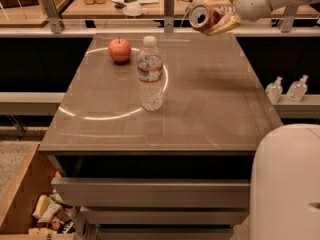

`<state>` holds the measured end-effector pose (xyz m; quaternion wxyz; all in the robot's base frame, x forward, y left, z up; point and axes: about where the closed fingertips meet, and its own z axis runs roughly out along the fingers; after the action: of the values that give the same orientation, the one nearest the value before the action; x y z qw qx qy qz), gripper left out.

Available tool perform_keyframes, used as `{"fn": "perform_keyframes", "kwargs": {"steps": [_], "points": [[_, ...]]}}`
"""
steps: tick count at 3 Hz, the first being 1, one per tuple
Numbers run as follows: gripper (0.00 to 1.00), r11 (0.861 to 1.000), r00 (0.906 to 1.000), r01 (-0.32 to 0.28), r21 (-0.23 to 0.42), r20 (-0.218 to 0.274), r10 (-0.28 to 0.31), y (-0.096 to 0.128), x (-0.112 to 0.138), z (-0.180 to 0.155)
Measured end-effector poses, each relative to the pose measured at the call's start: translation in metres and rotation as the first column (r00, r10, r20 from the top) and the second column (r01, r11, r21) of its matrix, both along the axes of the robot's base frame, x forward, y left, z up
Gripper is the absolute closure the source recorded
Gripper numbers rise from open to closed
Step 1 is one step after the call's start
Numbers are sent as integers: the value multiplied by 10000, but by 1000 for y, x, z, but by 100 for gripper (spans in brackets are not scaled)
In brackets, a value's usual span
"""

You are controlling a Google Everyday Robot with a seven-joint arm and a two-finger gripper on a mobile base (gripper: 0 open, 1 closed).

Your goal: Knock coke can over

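Note:
The coke can (202, 17), orange-red with a silver top rim, lies sideways in the air with its top facing me, above the far edge of the table (210, 109). My gripper (216, 15) reaches in from the upper right and is shut on the can, with cream fingers (223, 25) above and below it. The can touches nothing on the table.
A clear plastic water bottle (150, 74) stands upright at the table's middle left. A red apple (120, 50) sits at the far left. Two small white bottles (286, 89) stand on a ledge to the right. Part of my white arm (287, 184) fills the lower right corner.

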<state>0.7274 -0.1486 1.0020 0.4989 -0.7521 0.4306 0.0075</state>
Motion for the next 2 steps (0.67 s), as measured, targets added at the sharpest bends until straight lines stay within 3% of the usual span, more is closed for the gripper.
{"fn": "perform_keyframes", "kwargs": {"steps": [1, 2], "points": [[100, 9851, 9884, -1403, -995, -724, 1334, 11, -35, -13], [100, 9474, 9759, -2150, -2372, -900, 1990, 19, -52, -15]]}}
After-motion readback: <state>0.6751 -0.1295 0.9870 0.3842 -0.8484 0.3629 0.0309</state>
